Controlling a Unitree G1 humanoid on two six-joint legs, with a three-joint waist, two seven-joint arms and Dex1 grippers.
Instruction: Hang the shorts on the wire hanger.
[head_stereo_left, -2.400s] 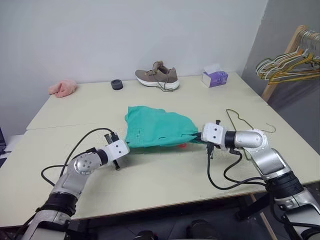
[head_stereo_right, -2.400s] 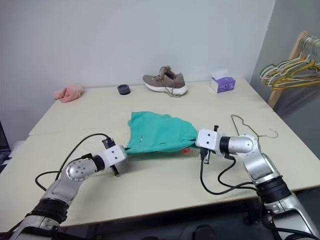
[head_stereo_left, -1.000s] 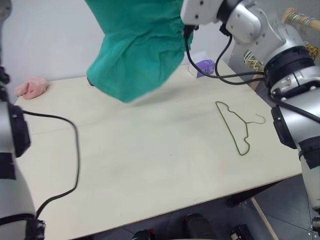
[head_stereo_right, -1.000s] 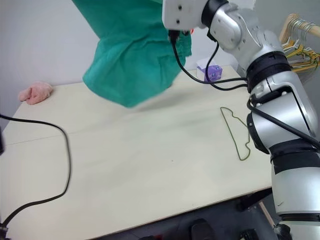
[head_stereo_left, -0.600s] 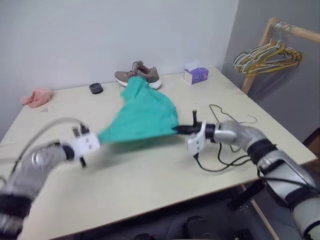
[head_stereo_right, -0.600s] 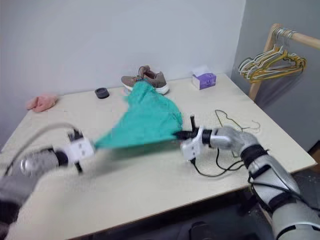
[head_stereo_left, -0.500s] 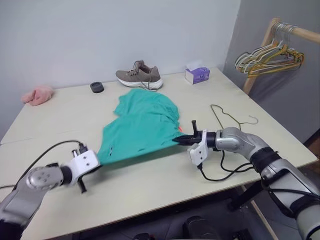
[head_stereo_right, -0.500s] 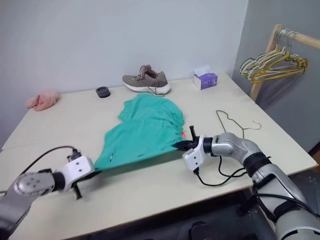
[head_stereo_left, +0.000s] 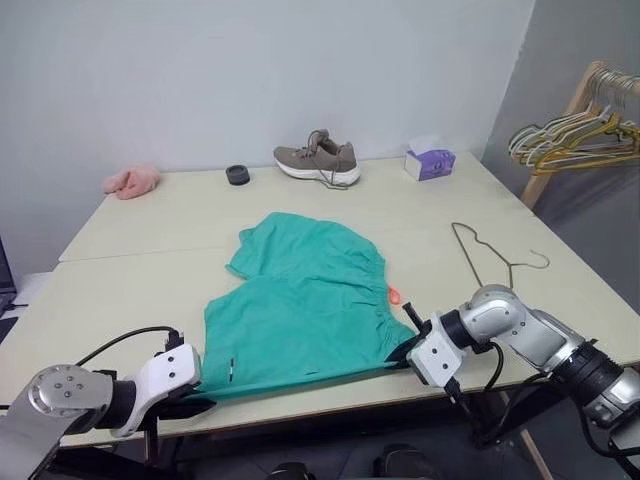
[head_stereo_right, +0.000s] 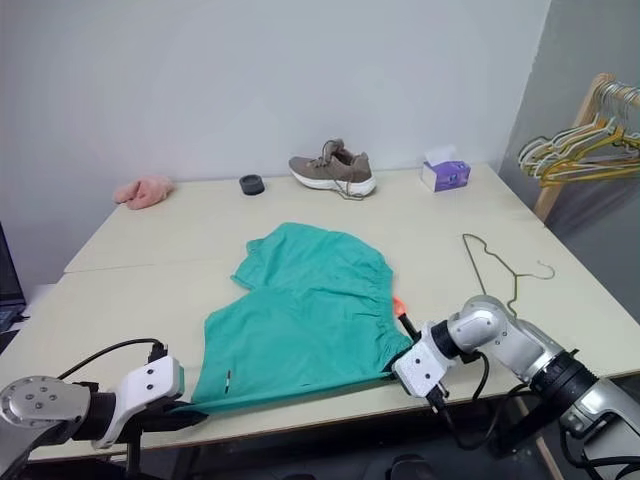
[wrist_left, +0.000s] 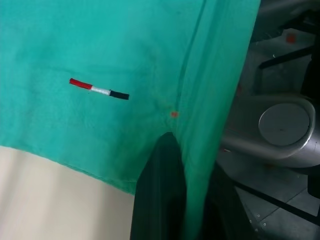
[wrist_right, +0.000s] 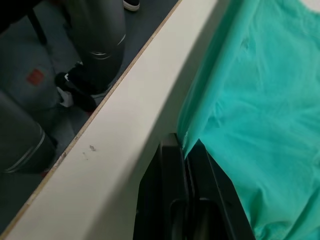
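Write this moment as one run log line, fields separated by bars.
shorts: flat on table | left pincer: shut on shorts | right pincer: shut on shorts | wire hanger: untouched

No readable text, labels, brands or numbers on anything.

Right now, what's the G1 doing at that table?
It has the teal-green fabric shorts spread flat near the front edge of the pale table. Each tool is shut on a front corner of the shorts: the left tool on its own side, the right tool at the other corner by the table edge. The thin olive-bronze wire hanger lies bare on the table to the right of the shorts, so hanging has not begun.
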